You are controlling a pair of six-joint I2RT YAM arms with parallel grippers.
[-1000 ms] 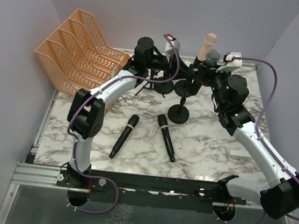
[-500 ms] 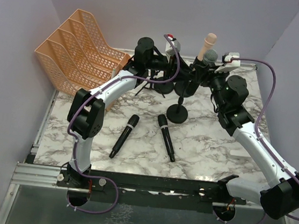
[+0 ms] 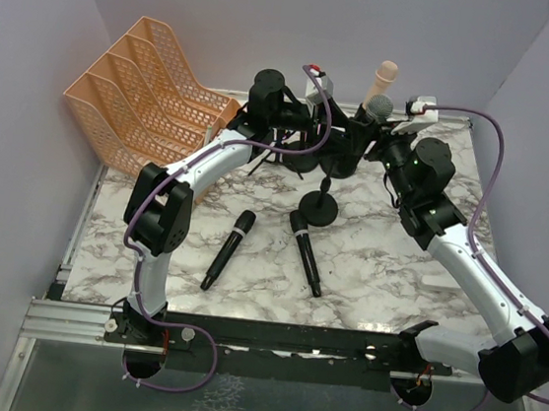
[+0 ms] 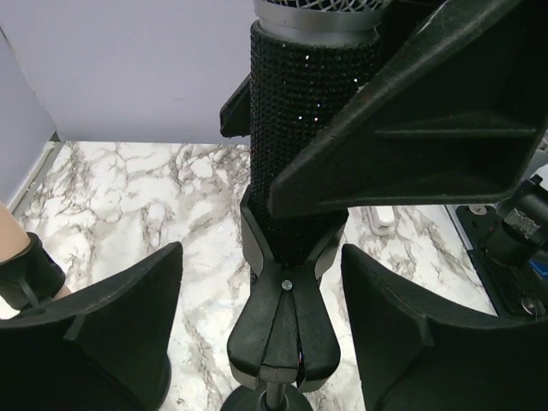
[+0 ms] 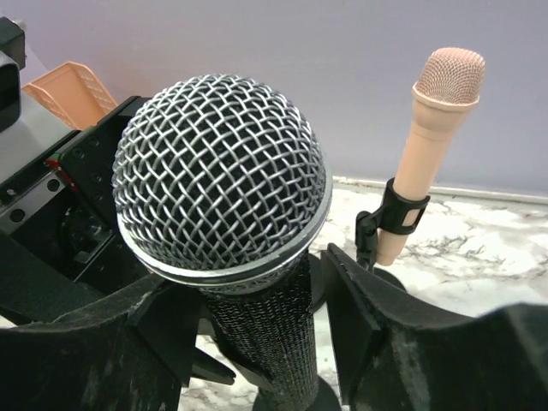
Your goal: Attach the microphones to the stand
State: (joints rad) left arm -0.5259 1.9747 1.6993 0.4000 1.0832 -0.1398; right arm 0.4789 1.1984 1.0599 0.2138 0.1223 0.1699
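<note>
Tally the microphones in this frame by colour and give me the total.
All-black microphones: 2
Black microphone with silver mesh head: 1
Pale pink microphone: 1
Total: 4

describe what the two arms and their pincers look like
The left arm and right arm match: curved white link shells between chunky black joints, on black bases. A purple cable loops along each one. The left pincer and right pincer have broad, matte black, wedge-shaped fingers.
</note>
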